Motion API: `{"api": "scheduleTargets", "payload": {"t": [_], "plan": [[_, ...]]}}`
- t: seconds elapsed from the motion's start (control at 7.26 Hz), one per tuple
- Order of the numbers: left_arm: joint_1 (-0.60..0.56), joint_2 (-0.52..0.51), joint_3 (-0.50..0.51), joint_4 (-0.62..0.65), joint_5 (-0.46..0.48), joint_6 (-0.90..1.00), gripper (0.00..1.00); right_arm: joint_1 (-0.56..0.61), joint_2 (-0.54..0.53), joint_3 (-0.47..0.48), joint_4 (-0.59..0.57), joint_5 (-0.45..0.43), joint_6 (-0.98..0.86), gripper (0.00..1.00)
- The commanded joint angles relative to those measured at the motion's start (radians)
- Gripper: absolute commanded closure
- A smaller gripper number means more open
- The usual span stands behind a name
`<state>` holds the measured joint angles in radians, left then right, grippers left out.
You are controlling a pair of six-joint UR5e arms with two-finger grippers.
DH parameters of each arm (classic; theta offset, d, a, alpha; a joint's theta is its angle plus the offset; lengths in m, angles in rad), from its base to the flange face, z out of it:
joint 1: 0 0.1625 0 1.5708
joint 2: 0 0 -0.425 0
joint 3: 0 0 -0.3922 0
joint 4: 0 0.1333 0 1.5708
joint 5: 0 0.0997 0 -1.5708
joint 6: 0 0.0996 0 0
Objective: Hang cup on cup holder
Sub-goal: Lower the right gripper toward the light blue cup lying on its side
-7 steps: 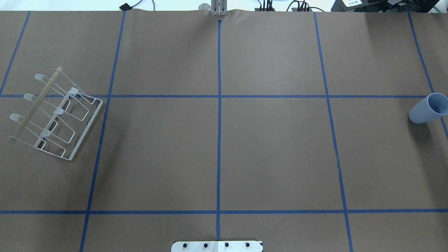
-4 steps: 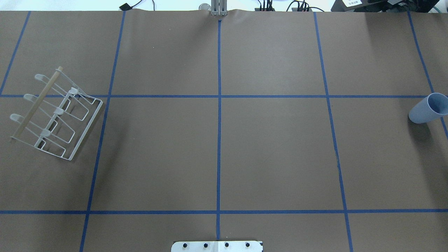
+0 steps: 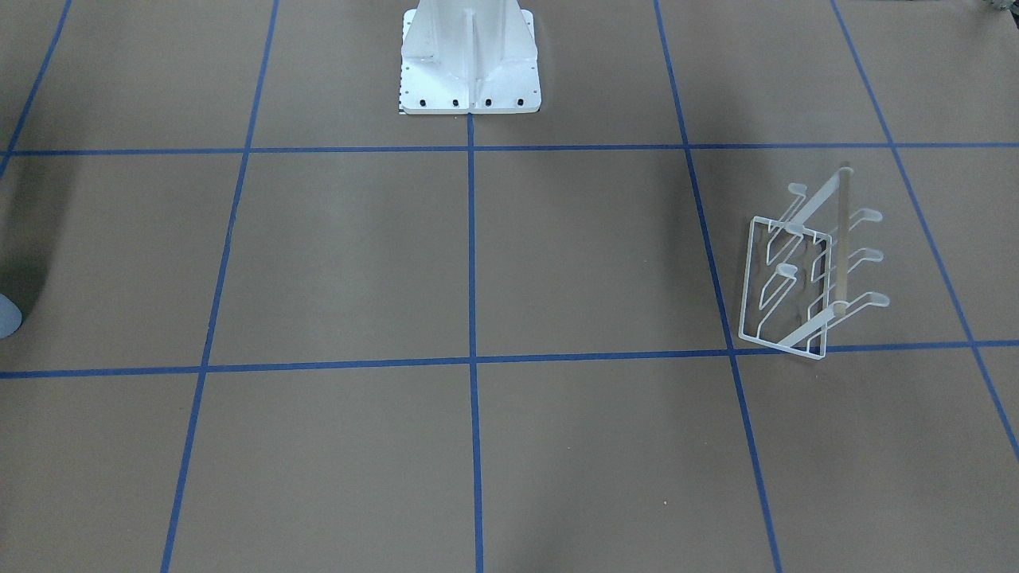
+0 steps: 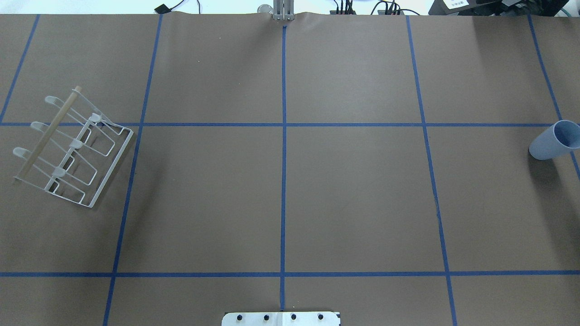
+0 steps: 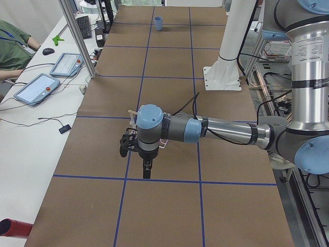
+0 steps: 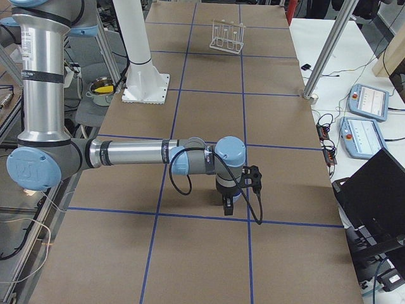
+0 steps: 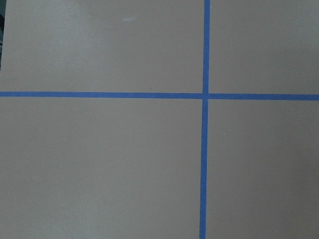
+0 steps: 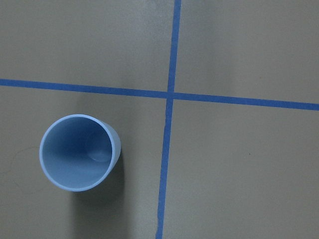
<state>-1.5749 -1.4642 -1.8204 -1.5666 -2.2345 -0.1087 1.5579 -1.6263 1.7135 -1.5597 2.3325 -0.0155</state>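
Observation:
The pale blue cup (image 4: 555, 140) stands upright, mouth up, at the table's far right edge. It also shows in the right wrist view (image 8: 77, 152), at the front view's left edge (image 3: 6, 314) and far off in the left side view (image 5: 159, 22). The white wire cup holder (image 4: 72, 147) with its wooden dowel stands at the far left (image 3: 804, 274) (image 6: 228, 36). My right gripper (image 6: 228, 201) hangs over the cup, pointing down. My left gripper (image 5: 147, 172) hangs high beside the cup holder. Both show only in the side views; I cannot tell whether they are open or shut.
The white robot base pedestal (image 3: 470, 56) stands at the table's middle rear edge. Blue tape lines (image 4: 283, 158) mark a grid on the brown table. Operator tablets (image 5: 38, 87) and a metal post (image 6: 323, 54) stand along the far side.

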Motion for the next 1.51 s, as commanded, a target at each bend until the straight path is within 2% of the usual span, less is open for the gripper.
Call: {"api": "scheduleTargets", "payload": {"t": [0.0, 0.28, 0.41, 0.55, 1.1, 1.38], "plan": [[0.006, -0.036, 0.015, -0.001, 0.000, 0.003, 0.02, -0.001, -0.004, 0.002, 0.003, 0.011, 0.002, 0.00], [0.006, -0.056, 0.050, 0.014, 0.001, -0.012, 0.01, -0.004, -0.021, -0.006, 0.083, 0.022, -0.001, 0.00], [0.006, -0.050, 0.053, 0.005, -0.002, -0.011, 0.01, -0.006, -0.020, -0.012, 0.142, 0.057, 0.008, 0.00], [0.004, -0.030, 0.049, -0.010, -0.002, -0.005, 0.01, -0.009, 0.005, -0.037, 0.147, 0.103, 0.009, 0.00], [0.006, -0.019, 0.075, -0.036, -0.002, -0.012, 0.01, -0.119, 0.193, -0.298, 0.148, 0.096, 0.014, 0.00], [0.006, -0.025, 0.078, -0.036, -0.002, -0.012, 0.01, -0.140, 0.194, -0.322, 0.148, 0.097, 0.019, 0.00]]}}
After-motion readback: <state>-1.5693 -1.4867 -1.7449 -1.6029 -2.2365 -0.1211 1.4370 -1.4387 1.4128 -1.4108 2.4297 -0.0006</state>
